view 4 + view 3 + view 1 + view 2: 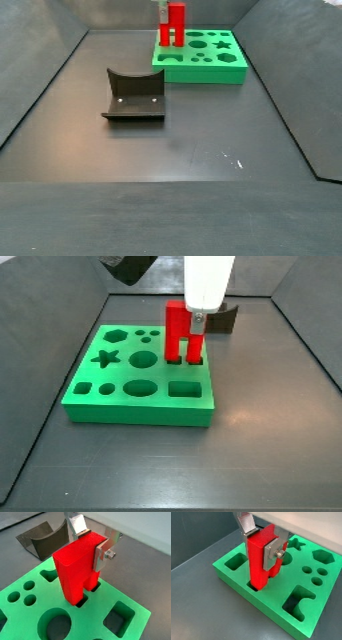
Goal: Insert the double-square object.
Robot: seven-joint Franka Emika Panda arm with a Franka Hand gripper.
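The bright red, tall plastic double-square object (77, 567), made of two joined square-section bars, is held upright between the flat silver fingers (272, 554) of the gripper (92, 546), whose jaws are closed narrowly across its upper part; a silver plate is seen pressed flat against one broad face in both wrist views. The long axis of the piece runs vertically, in line with the gripper above it, and its two lower ends point straight down towards the thick green plastic block (140, 404) with many shaped cut-outs that rests on the dark grey desk (187, 150). In a wrist view the foot of one bar is seen still outside a matching square opening (256, 588) near the block's edge, and the piece's whole length is above the block's top face. The lower ends can be seen, since the rims do not hide them. The coming move is judged to turn on keeping this vertical axis square to the openings: the piece lies directly beneath the jaws, so a straight descent should seat it, whereas any tilt could jam the bars against the walls. The dark grey curved block (134, 95) stands well apart from the green block, out on the open desk.
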